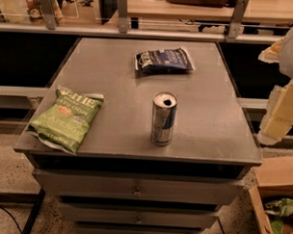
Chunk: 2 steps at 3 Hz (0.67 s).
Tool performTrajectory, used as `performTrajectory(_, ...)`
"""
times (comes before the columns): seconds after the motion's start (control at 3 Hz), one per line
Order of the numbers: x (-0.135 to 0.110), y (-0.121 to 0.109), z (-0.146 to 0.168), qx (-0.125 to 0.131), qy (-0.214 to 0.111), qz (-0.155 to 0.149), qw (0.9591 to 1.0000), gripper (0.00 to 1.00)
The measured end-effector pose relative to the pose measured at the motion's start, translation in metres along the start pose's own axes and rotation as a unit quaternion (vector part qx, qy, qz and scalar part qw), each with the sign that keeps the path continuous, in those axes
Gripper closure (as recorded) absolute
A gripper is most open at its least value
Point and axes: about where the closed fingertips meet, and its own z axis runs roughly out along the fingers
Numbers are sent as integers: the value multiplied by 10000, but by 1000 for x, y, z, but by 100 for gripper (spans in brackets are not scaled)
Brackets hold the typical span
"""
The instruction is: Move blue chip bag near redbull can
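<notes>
The blue bag (164, 60) lies far back on the tabletop (114, 74), apart from the can (164, 118). The claw (280, 113) hangs at the right; it is open. Next, it must reach the bag.

gripper (281, 111) off table (114, 65) R edge, open top btw blue chip bag (164, 60) & redbull can (164, 118), green bag (67, 117) far L

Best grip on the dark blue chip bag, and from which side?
The small crinkly navy-blue chip bag lies flat near the grey table's far edge, long side left-to-right. Probably come from above and pinch across its short width at the puffed middle. The gripper is off the table's right edge, so swing in from there; the slim silver-blue can stands clear.
</notes>
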Motion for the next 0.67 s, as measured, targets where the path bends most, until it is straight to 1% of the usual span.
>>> performTrajectory(0.33, 0, 0, 0, 0, 0, 0, 10000, 0)
performTrajectory(0.67, -2, -3, 0, 123, -16, -125, 9998, 0)
